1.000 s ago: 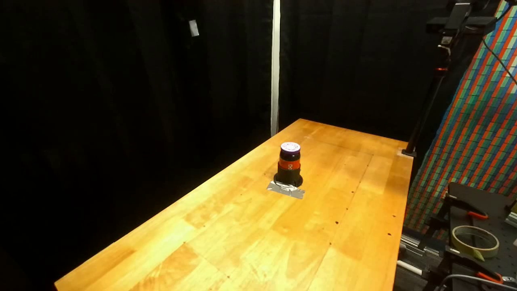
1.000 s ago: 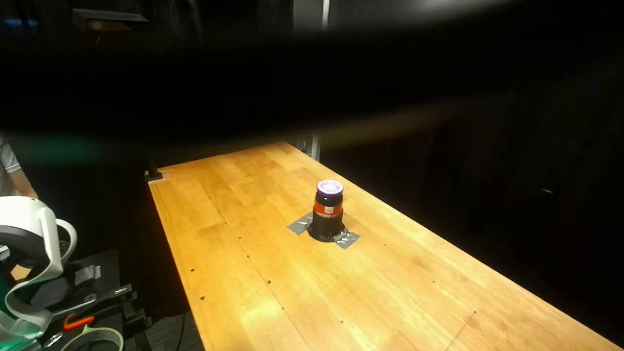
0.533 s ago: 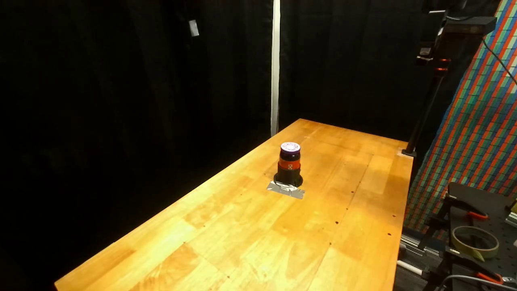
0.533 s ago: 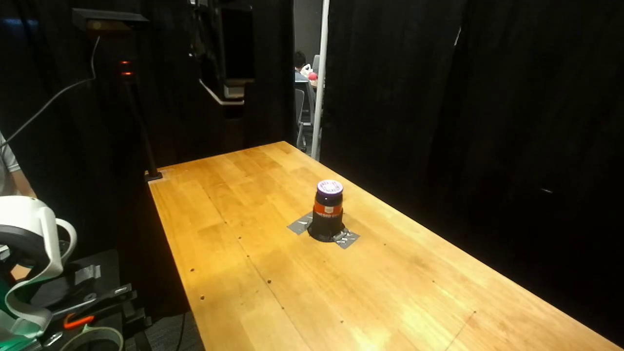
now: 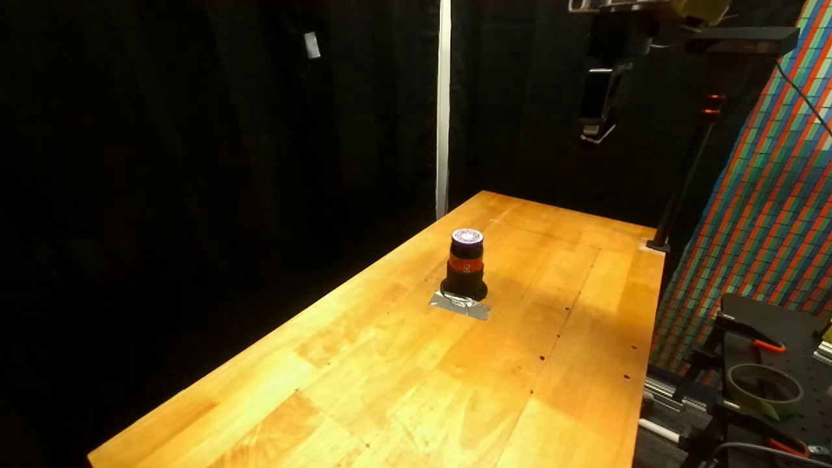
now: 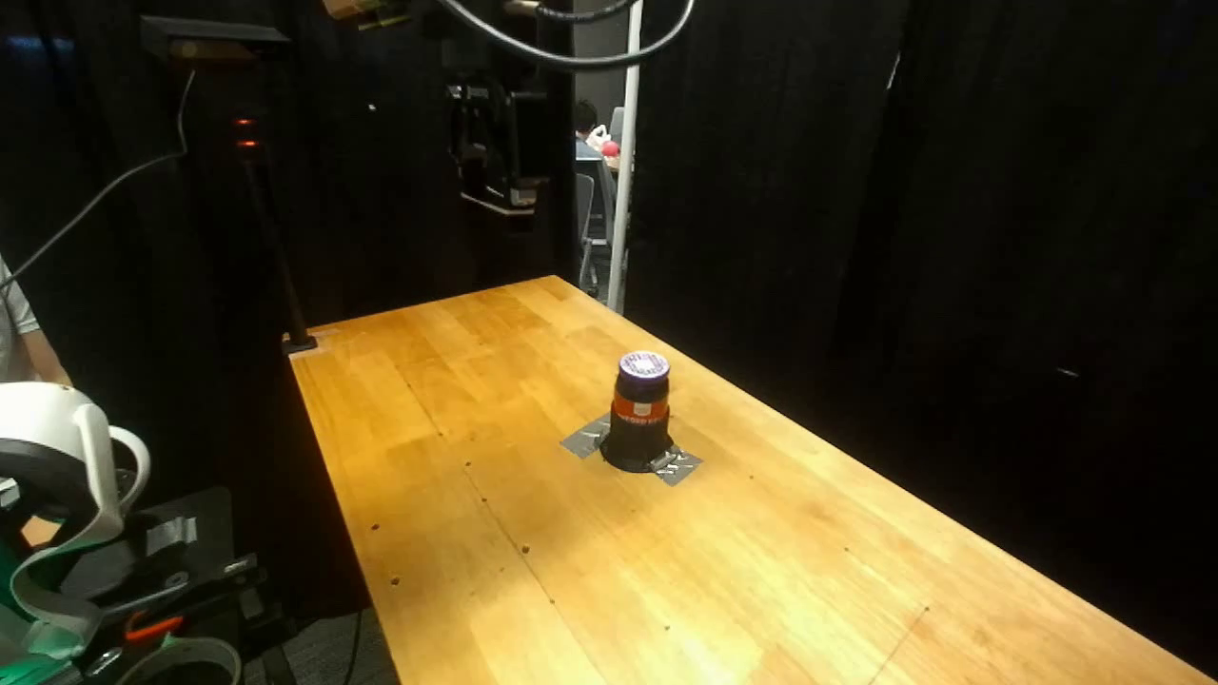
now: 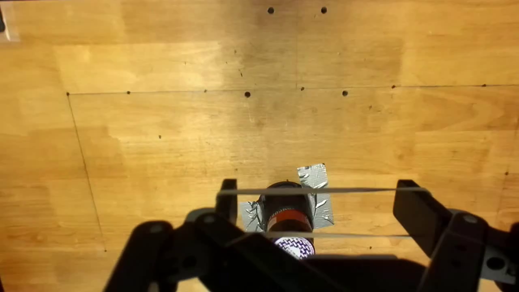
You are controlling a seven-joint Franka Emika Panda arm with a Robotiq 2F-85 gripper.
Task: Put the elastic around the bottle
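Black bottle (image 7: 288, 218) upright, well below spread pincer (image 7: 317, 200); elastic (image 7: 352, 190) stretched between fingers (image 7: 419, 217).

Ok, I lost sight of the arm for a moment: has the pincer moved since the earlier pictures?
Yes: in an exterior view the pincer has come lower and toward the picture's left edge, away from the black stand.

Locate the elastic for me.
In the wrist view, the elastic is in the lower half, mostly right of centre, stretched between the fingers of the open gripper. There, it passes in front of the bottle, not yet around it.
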